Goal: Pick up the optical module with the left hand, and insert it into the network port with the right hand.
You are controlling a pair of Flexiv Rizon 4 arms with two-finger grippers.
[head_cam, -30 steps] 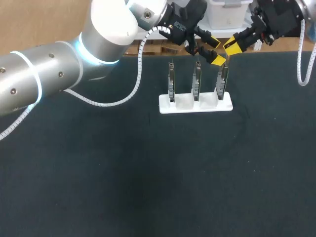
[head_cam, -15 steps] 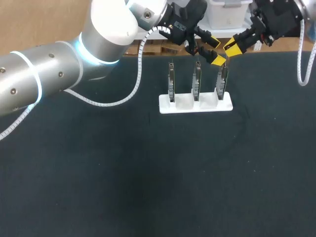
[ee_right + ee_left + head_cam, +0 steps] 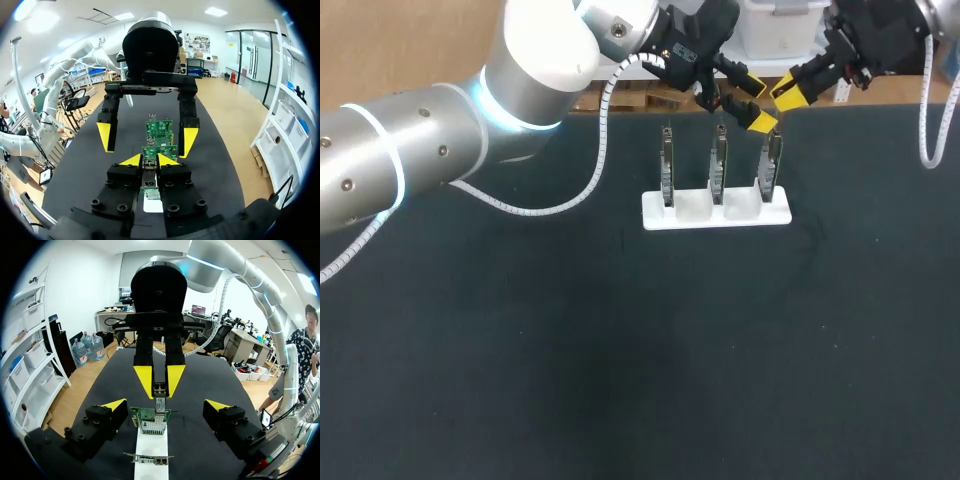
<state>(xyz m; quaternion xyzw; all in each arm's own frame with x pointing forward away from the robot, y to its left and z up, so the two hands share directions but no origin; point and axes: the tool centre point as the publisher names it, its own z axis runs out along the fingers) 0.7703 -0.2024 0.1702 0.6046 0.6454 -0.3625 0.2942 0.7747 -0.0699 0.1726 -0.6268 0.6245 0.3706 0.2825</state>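
One optical module in right gripper, long axis toward network card.

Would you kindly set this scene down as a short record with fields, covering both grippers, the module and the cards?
left gripper: open, fingers wide apart, close to the right gripper over the end card
right gripper: shut on the module, above that same card
module: small, held end-down at the card's top edge; cannot tell whether it is seated
cards: three, upright in a row
holder: white, carries the cards
table: dark surface
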